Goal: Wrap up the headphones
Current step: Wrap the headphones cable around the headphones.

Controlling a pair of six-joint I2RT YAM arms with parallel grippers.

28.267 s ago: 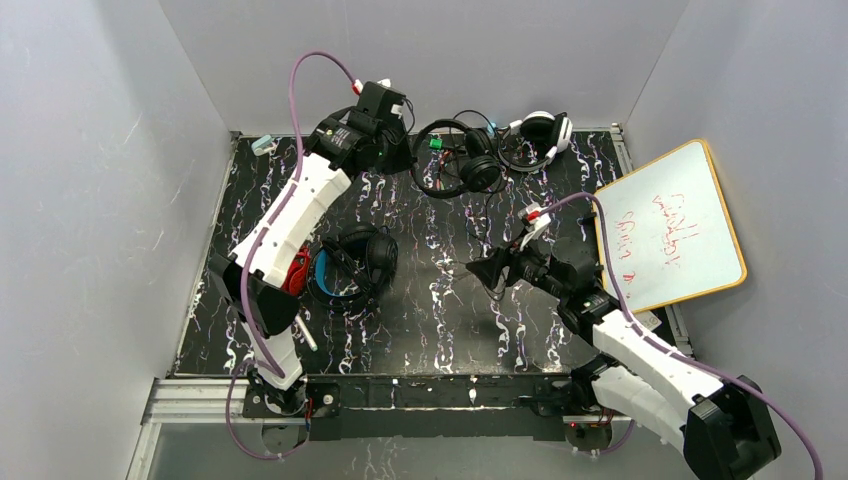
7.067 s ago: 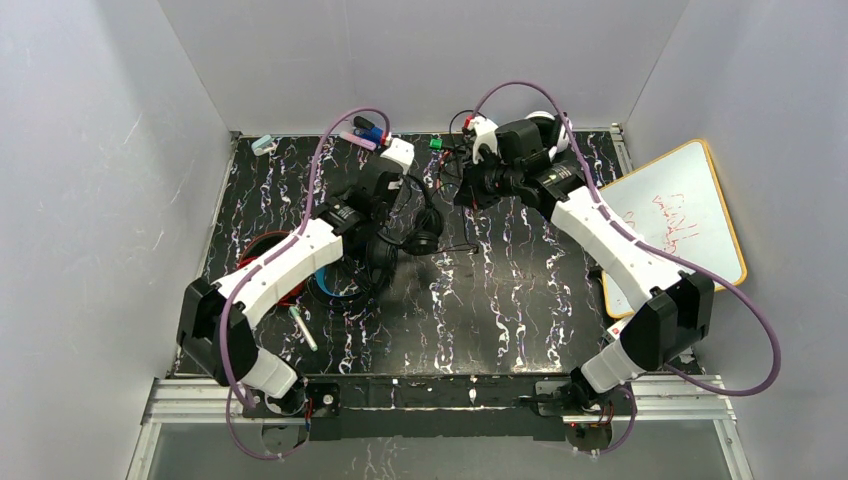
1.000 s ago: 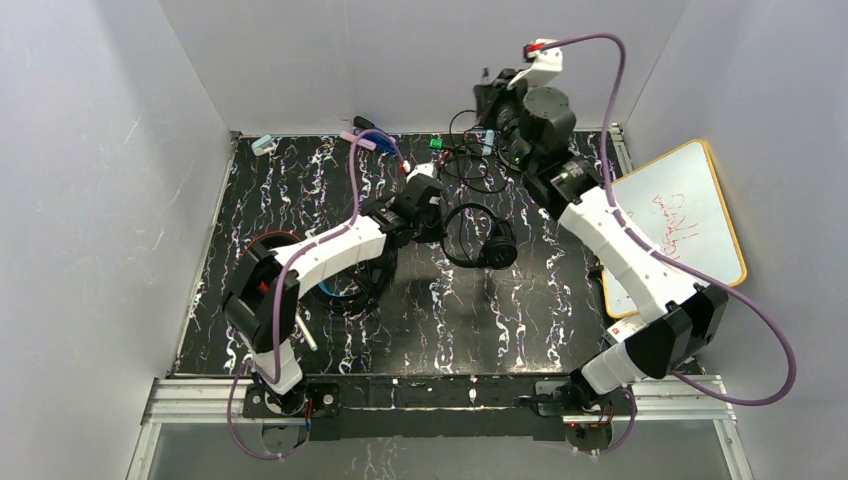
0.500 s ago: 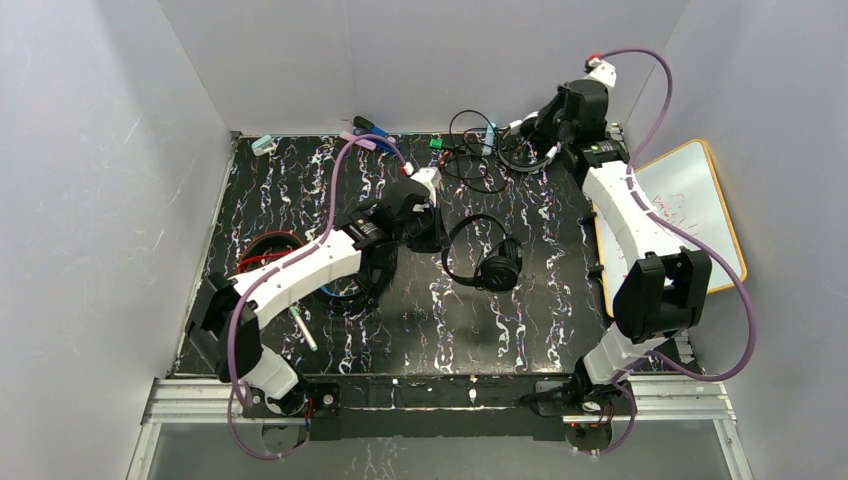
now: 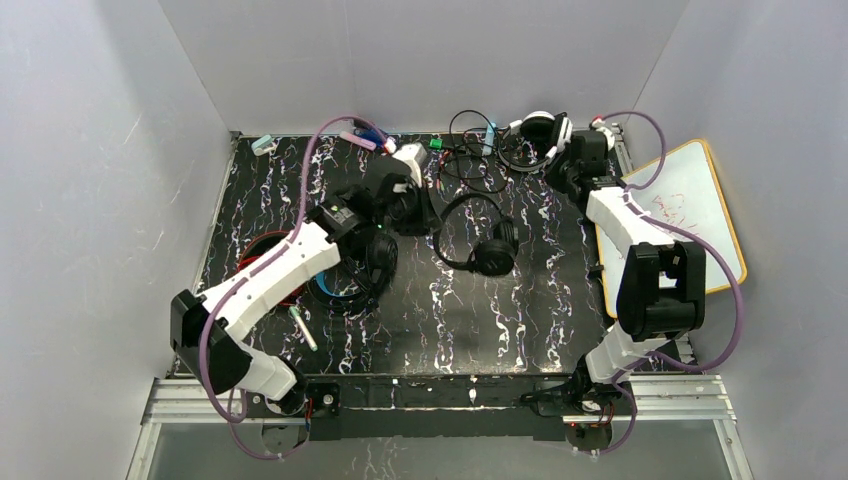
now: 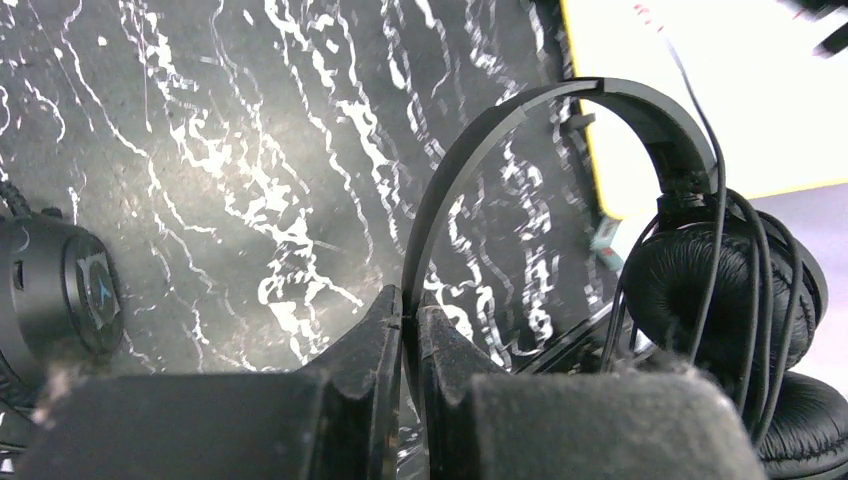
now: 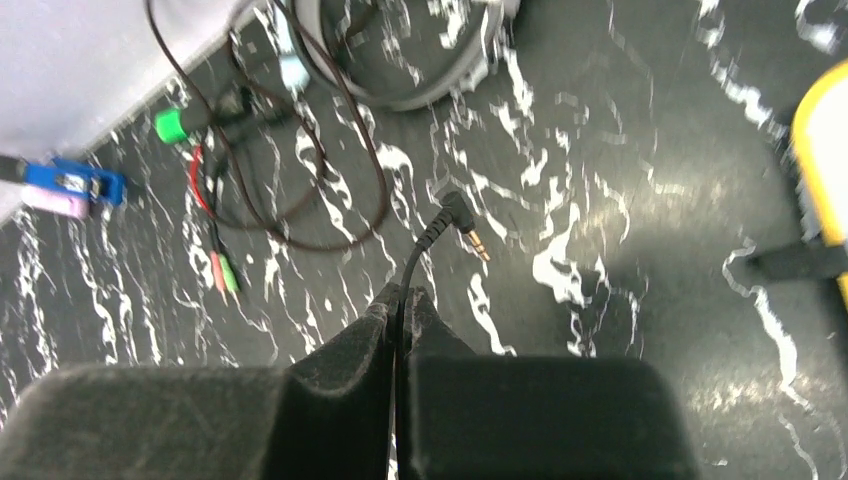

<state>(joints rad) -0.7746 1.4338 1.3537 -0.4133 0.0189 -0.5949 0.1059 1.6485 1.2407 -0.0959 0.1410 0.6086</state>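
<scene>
The all-black headphones hang over mid-table. My left gripper is shut on their thin headband, pinched between the fingertips of the left gripper. Black cable is wound in several turns around the ear cups, and one strand runs off to the upper right. At the back right, my right gripper is shut on a thin black cable. Its jack plug sticks out just past the tips of the right gripper. A black pair with a blue headband and a red pair lie under my left arm.
White headphones and a tangle of brown cable with a green plug lie by the back wall. A whiteboard leans at the right edge. A marker lies at the front left.
The right arm swung from high at the back centre down to the back right corner, its gripper still shut on the cable. The left arm shifted a little, keeping its hold on the headband.
</scene>
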